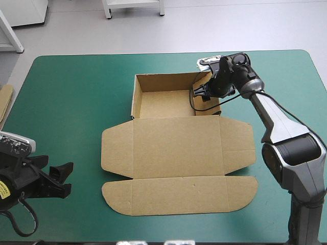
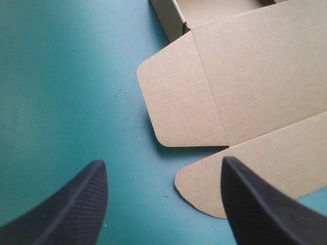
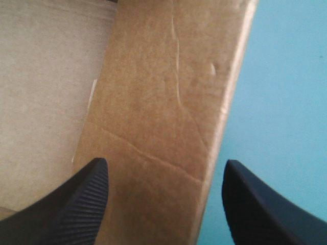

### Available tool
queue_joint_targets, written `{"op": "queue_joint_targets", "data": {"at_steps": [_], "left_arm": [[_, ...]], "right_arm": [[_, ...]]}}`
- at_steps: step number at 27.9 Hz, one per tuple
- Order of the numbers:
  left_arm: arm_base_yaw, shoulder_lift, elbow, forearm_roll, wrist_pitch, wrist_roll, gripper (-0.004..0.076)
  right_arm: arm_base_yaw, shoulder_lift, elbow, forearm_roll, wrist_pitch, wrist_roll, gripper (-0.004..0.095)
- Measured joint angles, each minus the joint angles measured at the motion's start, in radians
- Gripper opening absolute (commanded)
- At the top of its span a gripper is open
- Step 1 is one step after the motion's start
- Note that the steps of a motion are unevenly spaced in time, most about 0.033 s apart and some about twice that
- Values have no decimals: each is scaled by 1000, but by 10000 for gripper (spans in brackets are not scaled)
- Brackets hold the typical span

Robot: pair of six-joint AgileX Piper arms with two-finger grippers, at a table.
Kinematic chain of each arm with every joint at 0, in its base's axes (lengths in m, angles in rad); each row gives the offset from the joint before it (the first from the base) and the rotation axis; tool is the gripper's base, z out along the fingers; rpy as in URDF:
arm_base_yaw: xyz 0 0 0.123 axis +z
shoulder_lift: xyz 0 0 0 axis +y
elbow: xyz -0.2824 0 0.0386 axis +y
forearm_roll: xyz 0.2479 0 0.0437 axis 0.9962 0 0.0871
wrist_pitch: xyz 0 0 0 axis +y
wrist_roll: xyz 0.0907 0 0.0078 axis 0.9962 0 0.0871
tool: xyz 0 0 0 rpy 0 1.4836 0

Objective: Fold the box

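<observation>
The brown box (image 1: 179, 153) lies mid-table as an open tray (image 1: 166, 102) at the far side, with its lid panel and flaps flat toward the near edge. The tray's left and far walls stand upright. My right gripper (image 1: 203, 92) is open at the tray's right wall (image 3: 163, 127); in the right wrist view the wall leans between its black fingers (image 3: 76, 209), with the tray floor on one side and teal-green cover on the other. My left gripper (image 1: 60, 179) is open, high over the cover near the table's front left, apart from the lid's left flap (image 2: 179, 102).
An edge of more brown board (image 1: 4, 102) shows at the table's left edge. Teal-green cover (image 1: 66, 112) lies bare to the left of the box and also to its right.
</observation>
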Motion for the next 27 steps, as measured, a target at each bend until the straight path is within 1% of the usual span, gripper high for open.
{"op": "queue_joint_targets", "data": {"at_steps": [3, 5, 7, 8, 13, 15, 18, 20, 23, 24, 25, 26, 27], "left_arm": [[0, 0, 0, 0, 0, 3, 461], [0, 0, 0, 3, 0, 3, 461], [0, 0, 0, 3, 0, 3, 461], [0, 0, 0, 4, 0, 3, 461], [0, 0, 0, 11, 0, 4, 461], [0, 0, 0, 11, 0, 4, 461], [0, 0, 0, 13, 0, 4, 461], [0, 0, 0, 14, 0, 4, 461], [0, 0, 0, 14, 0, 4, 459], [0, 0, 0, 14, 0, 4, 459], [0, 0, 0, 14, 0, 4, 459], [0, 0, 0, 14, 0, 4, 459], [0, 0, 0, 14, 0, 4, 459]], "right_arm": [[0, 17, -5, 2, -1, -3, 313], [0, 17, -5, 2, -1, -3, 132], [0, 17, -6, -8, -2, -9, -23], [0, 17, -6, -15, -6, -12, -12], [2, 17, -9, -48, -22, -6, -19], [-4, 17, -10, -73, -3, -9, -19], [-42, 17, -10, -72, 49, -11, -19], [-87, 15, -10, -72, 73, -15, -19], [-186, 10, -10, -73, 103, -42, -19], [-255, 3, -10, -84, 112, -56, -19], [-282, 0, -10, -90, 114, -62, -19], [-345, -11, -10, -110, 119, -76, -19], [-369, -16, -10, -118, 120, -83, -19]]}}
